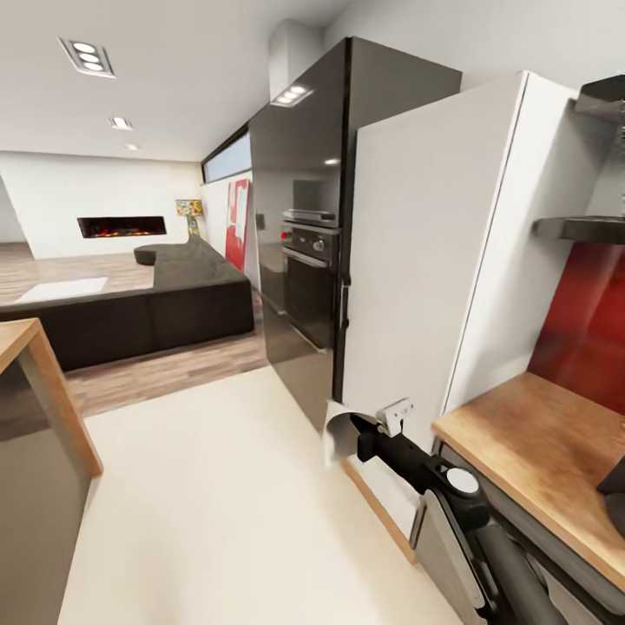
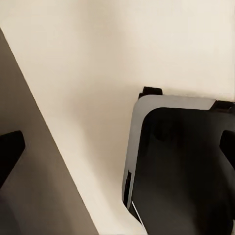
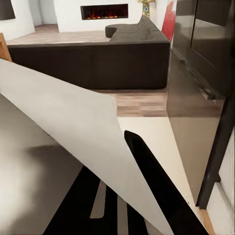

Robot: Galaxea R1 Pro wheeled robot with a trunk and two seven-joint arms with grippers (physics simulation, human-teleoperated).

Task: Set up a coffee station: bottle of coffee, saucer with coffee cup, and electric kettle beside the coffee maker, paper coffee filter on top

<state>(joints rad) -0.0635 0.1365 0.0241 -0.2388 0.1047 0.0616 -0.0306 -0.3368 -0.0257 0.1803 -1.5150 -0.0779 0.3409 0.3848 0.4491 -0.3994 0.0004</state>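
My right gripper (image 1: 349, 432) is shut on the paper coffee filter (image 1: 338, 431), a thin white sheet held out over the floor beside the white cabinet. In the right wrist view the filter (image 3: 73, 122) spreads wide, and a black finger (image 3: 156, 181) presses on it. The kitchen countertop (image 1: 538, 443) is the tan wood slab to the right of that arm. Above it hangs the kitchen shelf (image 1: 577, 227), a thin black board. My left gripper (image 2: 117, 147) is open, its dark fingertips (image 2: 10, 152) far apart above the cream floor and the robot's base.
A tall white cabinet side (image 1: 434, 260) and a black oven tower (image 1: 304, 252) stand ahead. A dark sofa (image 1: 156, 304) lies beyond. A wooden counter end (image 1: 43, 391) is at the left. A dark object (image 1: 615, 495) is cut off at the countertop's right edge.
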